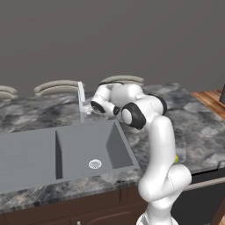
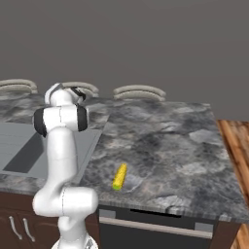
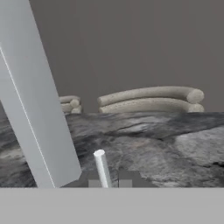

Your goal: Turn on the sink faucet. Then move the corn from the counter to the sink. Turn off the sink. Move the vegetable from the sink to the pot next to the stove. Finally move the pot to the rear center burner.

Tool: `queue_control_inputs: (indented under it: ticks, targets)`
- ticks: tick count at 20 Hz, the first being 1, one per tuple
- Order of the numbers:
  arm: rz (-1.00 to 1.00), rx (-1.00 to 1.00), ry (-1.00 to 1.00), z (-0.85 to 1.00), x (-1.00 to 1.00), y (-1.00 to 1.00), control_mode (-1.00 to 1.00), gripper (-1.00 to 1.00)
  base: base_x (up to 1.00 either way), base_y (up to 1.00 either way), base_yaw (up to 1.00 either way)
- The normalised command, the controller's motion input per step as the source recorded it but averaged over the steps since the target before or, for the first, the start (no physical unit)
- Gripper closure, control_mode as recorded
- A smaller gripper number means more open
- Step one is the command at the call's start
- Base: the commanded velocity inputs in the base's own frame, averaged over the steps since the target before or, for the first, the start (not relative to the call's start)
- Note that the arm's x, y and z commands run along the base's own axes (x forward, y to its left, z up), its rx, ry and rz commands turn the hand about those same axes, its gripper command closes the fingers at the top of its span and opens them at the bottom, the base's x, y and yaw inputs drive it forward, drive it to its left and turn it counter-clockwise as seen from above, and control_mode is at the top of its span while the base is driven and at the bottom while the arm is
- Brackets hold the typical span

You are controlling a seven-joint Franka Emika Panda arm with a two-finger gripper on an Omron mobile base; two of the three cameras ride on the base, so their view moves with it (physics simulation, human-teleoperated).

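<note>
Jaws [image 3: 107,183] drawn together, holding nothing. In the hand view the two small dark tips sit low with the faucet's thin pale lever [image 3: 102,168] rising between them, a smooth round-ended rod. Whether the tips touch it, cannot tell.

Sink faucet [image 1: 81,100]: slim, pale grey-white, flat-sided upright spout at the rear rim of the sink. In the hand view it leans as a broad smooth slab across the left side. The hand sits just right of the spout's base in the left base view.

Sink [image 1: 30,154]: flat matte grey, rectangular, two basins split by a straight divider. The near basin has sloping walls and a small round silver drain ring [image 1: 95,164] on its floor. No water stream made out.

Worktop [image 2: 165,141]: marbled stone, grey with black and white veining, polished look, over dark brown wooden cabinet fronts [image 1: 88,211].

Corn [image 2: 119,176]: small yellow cob with a green end, lying on the worktop near its front edge, well apart from the sink, to the right of the arm in the right base view.

Arm [image 1: 156,145]: glossy white shell with dark joints, bent over the sink's right corner.

Beyond the worktop's far edge, curved beige chair backs [image 3: 151,98], rounded and tubular, against a plain grey-brown wall [image 2: 146,44]. Wood-plank floor [image 2: 236,146] at far right.
</note>
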Motion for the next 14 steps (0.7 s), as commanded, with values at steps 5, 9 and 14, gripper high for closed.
queue_control_inputs:
  ticks: [5, 9, 14]
  targets:
    - [-0.10, 0.02, 0.00, 0.00, 0.07, -0.73, -1.00, 1.00, 0.00, 0.00, 0.00]
    - [-0.01, 0.00, 0.06, -0.06, 0.02, -0.42, -1.00, 1.00, 0.00, 0.00, 0.00]
    - [0.00, 0.00, 0.13, -0.02, 0.03, -0.55, -1.00, 1.00, 0.00, 0.00, 0.00]
